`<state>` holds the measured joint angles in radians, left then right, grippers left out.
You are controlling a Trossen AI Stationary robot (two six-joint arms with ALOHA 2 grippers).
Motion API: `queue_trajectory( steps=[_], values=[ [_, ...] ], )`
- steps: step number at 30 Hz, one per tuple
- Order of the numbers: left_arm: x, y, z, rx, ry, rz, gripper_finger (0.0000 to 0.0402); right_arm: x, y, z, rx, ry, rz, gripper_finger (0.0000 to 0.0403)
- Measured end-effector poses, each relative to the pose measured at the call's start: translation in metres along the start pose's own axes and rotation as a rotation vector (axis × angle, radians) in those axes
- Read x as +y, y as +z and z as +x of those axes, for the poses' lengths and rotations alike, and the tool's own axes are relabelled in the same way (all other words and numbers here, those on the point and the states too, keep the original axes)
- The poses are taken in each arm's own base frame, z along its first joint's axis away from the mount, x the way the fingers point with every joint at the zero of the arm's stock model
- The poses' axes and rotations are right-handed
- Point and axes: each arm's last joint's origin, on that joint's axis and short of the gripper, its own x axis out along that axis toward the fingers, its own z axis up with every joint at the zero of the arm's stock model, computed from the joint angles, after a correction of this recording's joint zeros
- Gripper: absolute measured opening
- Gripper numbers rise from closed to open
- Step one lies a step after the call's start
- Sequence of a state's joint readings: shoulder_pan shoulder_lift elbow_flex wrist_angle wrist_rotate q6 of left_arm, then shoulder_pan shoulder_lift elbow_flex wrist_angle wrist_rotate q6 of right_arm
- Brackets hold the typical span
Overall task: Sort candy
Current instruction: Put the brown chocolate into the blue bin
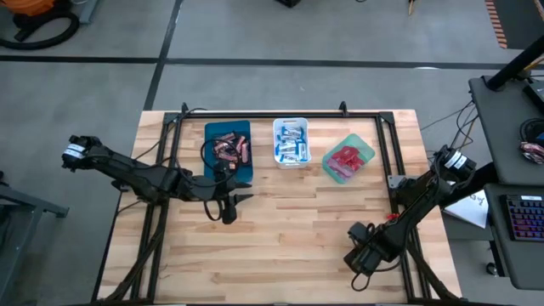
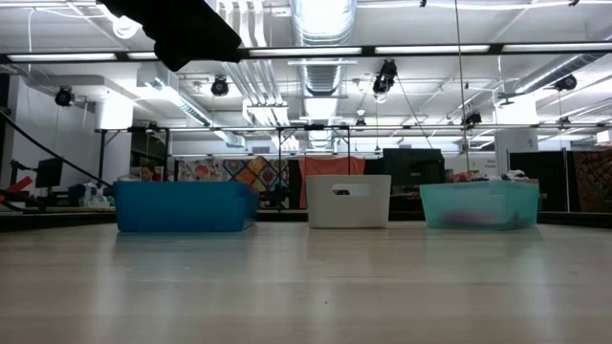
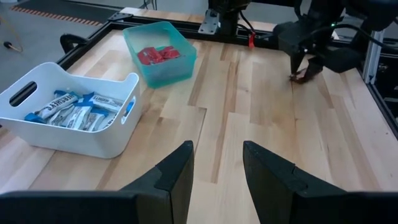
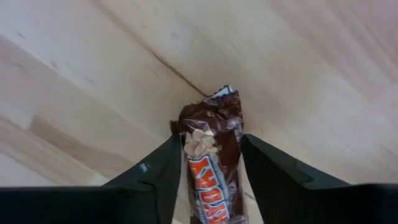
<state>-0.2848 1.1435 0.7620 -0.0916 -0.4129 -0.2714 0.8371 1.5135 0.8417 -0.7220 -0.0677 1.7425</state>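
On the light wooden table (image 1: pixel 289 221), from left to right:

Left gripper (image 1: pixel 228 206): hovering just in front of the blue tray, jaws parted a moderate way with nothing between them, as the left wrist view shows.

Blue rectangular plastic tray (image 1: pixel 209 133): several dark brown-red wrapped bars (image 1: pixel 231 150) are seen lying inside; this sort is judged largely done.

White handled plastic bin (image 1: pixel 277 126): blue-and-white wrapped bars (image 1: pixel 291 144) are piled within.

Teal translucent plastic tray (image 1: pixel 369 153): red packets (image 1: pixel 345 158) are gathered in it.

Right gripper (image 4: pixel 211 186): low over the table's near right corner, well apart from all three containers, its fingers set on either side of a brown wrapped bar with orange lettering (image 4: pixel 210 162). Whether the bar is clamped or only straddled cannot be told.

Table between the trays: no other loose candy is seen.

Progress: nearly finished, by judgement. What is left: the one brown bar is to be carried across to the blue tray.
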Motion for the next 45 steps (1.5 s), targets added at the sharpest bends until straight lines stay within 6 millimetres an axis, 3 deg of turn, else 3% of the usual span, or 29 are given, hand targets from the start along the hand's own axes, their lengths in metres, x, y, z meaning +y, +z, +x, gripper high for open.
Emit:
queue_trajectory(
  steps=[13,19,25,32,37,45],
  values=[
    [0.000,0.000,0.000,-0.004,-0.001,-0.006,0.0123,0.001,0.001,-0.001,-0.048,0.017,-0.043,0.0035],
    [0.000,0.000,0.000,-0.004,-0.001,-0.006,0.0123,0.004,0.001,-0.006,-0.054,0.038,-0.102,0.0014],
    [-0.001,0.000,0.000,-0.004,-0.005,-0.008,0.0123,0.019,0.008,-0.033,-0.234,0.182,-0.156,0.0012],
    [-0.002,0.004,-0.002,-0.015,-0.010,0.004,0.0123,0.045,0.047,-0.068,-0.549,0.334,-0.344,0.0012],
    [-0.002,0.011,-0.011,-0.032,-0.024,-0.010,0.0123,0.061,0.090,-0.080,-0.732,0.385,-0.502,0.0012],
    [-0.007,0.017,-0.035,-0.097,-0.058,-0.018,0.0123,0.068,0.159,-0.096,-0.991,0.388,-0.679,0.0012]
  ],
)
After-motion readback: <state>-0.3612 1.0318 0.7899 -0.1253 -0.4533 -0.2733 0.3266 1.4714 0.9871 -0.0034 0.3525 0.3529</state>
